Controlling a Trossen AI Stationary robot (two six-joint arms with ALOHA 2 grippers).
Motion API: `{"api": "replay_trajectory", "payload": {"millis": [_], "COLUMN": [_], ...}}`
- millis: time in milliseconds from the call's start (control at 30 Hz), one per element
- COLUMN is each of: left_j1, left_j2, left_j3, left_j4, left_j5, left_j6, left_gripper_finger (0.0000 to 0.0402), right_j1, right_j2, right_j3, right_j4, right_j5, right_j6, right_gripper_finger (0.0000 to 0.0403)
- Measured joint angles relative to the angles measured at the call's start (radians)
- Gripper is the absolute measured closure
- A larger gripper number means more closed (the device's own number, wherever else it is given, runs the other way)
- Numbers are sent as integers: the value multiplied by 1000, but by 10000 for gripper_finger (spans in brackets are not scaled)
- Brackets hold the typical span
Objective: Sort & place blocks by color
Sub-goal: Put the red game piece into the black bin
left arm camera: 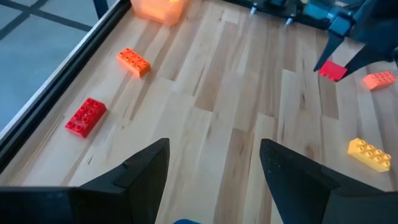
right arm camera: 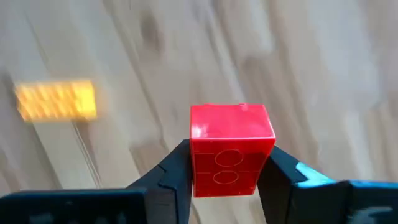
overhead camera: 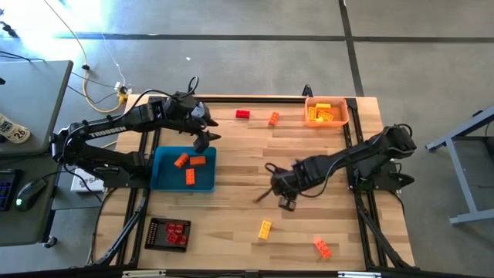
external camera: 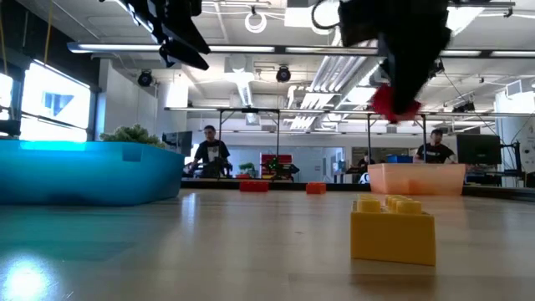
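Right gripper (right arm camera: pixel 227 177) fingers clamped on a red block (right arm camera: pixel 230 149), held above mid bench (overhead camera: pixel 231 185).
Left gripper (left arm camera: pixel 214 171) fingers spread wide, empty, over the blue tray (overhead camera: pixel 164 182) with three orange blocks (overhead camera: pixel 189 166). Yellow blocks in orange tray (overhead camera: pixel 324 113); red ones in black tray (overhead camera: pixel 170 234). Loose yellow block (overhead camera: pixel 265 228) and orange block (overhead camera: pixel 322 247) near front edge.

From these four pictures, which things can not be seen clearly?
- Red block: high view, right gripper covers it; only the wrist and low views show it.
- Black tray: high view, red blocks inside too small to count.
- Blue tray: low view, its wall hides the contents.
- Yellow block: right wrist view, blurred.
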Motion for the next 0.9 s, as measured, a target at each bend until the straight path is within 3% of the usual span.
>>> {"api": "replay_trajectory", "payload": {"millis": [167,467,900], "left_j1": [-10,-57,-151], "left_j2": [0,0,0], "left_j3": [0,0,0], "left_j4": [18,109,163], "left_j5": [9,135,170], "left_j6": [8,61,61], "left_gripper_finger": [163,163,163], "right_j1": [-47,-109,-154], "right_j2": [0,0,0], "right_j3": [87,142,143], "right_j4": [53,238,624], "right_j5": [73,139,138], "right_j6": [-2,-4,-115], "right_gripper_finger": [290,290,290]}}
